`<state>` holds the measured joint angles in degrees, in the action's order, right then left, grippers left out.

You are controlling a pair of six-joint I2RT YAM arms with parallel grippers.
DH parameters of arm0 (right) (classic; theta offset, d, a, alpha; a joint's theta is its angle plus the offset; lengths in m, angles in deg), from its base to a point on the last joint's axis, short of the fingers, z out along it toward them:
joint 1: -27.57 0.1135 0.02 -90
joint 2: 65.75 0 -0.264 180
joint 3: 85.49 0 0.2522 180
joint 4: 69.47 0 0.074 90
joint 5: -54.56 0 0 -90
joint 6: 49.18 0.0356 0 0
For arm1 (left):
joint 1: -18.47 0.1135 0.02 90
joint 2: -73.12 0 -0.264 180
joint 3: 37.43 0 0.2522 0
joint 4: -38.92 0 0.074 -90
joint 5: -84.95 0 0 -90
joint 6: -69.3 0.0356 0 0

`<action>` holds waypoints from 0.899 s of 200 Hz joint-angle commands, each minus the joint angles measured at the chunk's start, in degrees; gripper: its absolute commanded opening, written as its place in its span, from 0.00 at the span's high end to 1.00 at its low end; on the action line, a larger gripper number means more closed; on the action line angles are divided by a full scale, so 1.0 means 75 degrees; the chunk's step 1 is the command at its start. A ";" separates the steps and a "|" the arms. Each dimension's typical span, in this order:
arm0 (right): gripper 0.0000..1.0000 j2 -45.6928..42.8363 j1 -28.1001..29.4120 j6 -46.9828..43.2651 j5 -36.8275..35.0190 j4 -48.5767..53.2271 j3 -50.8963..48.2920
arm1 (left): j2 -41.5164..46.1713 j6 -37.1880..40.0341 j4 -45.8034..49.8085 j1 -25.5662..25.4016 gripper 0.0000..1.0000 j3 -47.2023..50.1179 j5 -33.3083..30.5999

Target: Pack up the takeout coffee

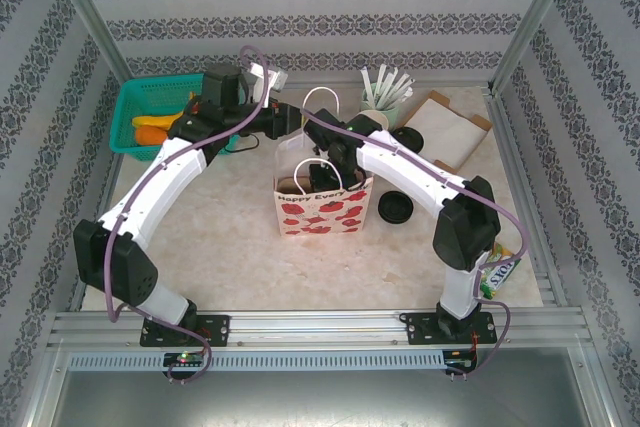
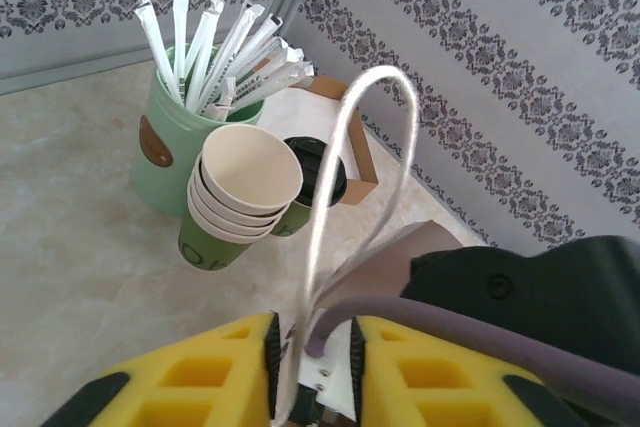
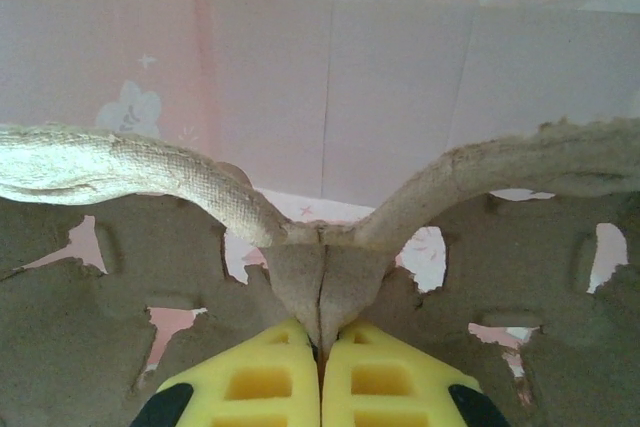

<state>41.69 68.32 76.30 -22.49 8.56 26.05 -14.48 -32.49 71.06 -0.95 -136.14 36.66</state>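
**Item: takeout coffee** [image 2: 318, 175]. Green paper cup with a black lid, on the table [image 1: 230, 247] at the far right. It is outside the bag and touched by no gripper.
- Orientation: appears upright, lid uppermost, long axis vertical. Its wall is largely hidden.
- Neighbours: just beside and partly behind a stack of lidless cups [image 2: 245, 182]. A green holder [image 2: 160, 152] of wrapped straws [image 2: 215, 37] stands near.

**Strawberry-print paper bag** [image 1: 322, 209]. Mid-table, upright, mouth open upward.

**Left gripper** [image 2: 315, 332]. Above the bag's far rim, fingers a narrow gap apart. The white handle loop [image 2: 360, 107] runs up through the gap; whether the pads touch it cannot be told.

**Right gripper** [image 3: 320, 332]. Inside the bag, fingers pinched together on the centre ridge of a moulded-pulp cup carrier [image 3: 100, 277].

**Other:** loose black lid [image 1: 395, 208] right of the bag; green basket [image 1: 150, 97] far left.
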 commanded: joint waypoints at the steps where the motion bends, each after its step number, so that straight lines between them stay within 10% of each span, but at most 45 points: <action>1: 1.00 0.0293 0.0048 -0.0218 0.0035 0.0020 -0.0182 | 0.0529 0.0364 0.0224 -0.0015 0.68 0.0090 0.0224; 55: 1.00 0.0505 0.0039 -0.0360 0.0294 -0.0126 -0.0233 | 0.1596 0.0596 0.0059 0.0033 0.52 0.0785 0.0521; 140: 1.00 0.0593 0.0040 -0.0373 0.0265 -0.0131 -0.0029 | 0.2718 0.2617 0.1194 -0.0190 0.32 0.1417 0.3465; 180: 1.00 0.0618 0.0055 -0.0360 0.0265 -0.0118 0.0025 | 0.2814 0.2710 0.0946 -0.0950 0.31 0.1722 0.1303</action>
<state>45.43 68.32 74.64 -20.94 7.42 24.89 5.74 -15.97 77.61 -4.47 -124.42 56.01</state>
